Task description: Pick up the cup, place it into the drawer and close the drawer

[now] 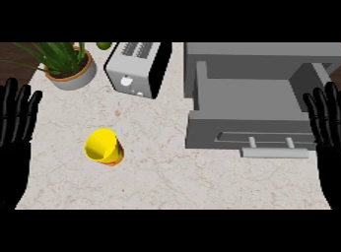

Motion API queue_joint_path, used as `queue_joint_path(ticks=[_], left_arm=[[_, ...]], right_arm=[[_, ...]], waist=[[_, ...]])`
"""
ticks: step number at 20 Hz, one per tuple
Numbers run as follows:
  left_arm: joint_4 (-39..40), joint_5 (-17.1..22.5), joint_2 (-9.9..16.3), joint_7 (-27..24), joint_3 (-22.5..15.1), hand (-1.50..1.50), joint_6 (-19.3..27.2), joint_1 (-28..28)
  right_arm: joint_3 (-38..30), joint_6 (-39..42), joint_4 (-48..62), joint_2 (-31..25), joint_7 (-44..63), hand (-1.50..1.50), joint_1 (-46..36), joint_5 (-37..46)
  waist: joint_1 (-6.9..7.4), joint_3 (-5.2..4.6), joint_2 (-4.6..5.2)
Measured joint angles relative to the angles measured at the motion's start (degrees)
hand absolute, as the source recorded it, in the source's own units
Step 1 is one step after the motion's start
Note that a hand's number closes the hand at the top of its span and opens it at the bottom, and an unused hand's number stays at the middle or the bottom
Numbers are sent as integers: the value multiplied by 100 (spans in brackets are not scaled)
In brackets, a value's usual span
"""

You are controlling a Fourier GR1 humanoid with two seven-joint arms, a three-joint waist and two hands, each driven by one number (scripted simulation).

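Counter (202,182): pale marbled stone, dark wood showing at the far left and far right edges.

Cup (103,146): yellow, upright or slightly tilted, mouth open toward the viewer, an orange-red band low on its near side. It stands alone on the counter, left of centre, well apart from everything else. No writing or label can be read on it.

Drawer (246,115): grey, pulled out toward the near side from a grey cabinet (264,56) at the far right. Its inside shows bare grey. A pale bar handle (274,152) sits on its front, held by two short posts. No markings readable.

Toaster (138,68): silver with a black side, far centre, slots on top, a small round knob on its near face. No brand visible.

Plant (66,61): green blades in a grey pot with a terracotta-coloured rim, far left, just beside the toaster. A small green thing (103,46) lies at the far edge between them; what it is I cannot tell.

Left hand (7,133): black, at the left edge, fingers straight and pointing far, released, holding nothing. Well apart from the cup.

Right hand (335,128): black, at the right edge, fingers straight and pointing far, released, holding nothing. It shows just right of the drawer; contact cannot be told.
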Motion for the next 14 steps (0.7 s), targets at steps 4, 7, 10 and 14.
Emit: queue_joint_path(ticks=[4,7,10,14], left_arm=[[-94,47,26,-33,-37,-150,-127,59],[-36,351,0,97,78,-150,-215,80],[181,714,-212,334,146,-150,-86,194],[547,1086,-253,360,379,-150,-134,174]], right_arm=[[-109,22,-26,27,53,-150,-76,-127],[-96,114,16,-12,213,-150,-171,-196],[-20,337,112,-134,537,-150,-172,-360],[-131,454,289,-229,893,-150,-484,-524]], waist=[[-45,23,134],[-52,30,179],[-56,33,203],[-60,35,213]])
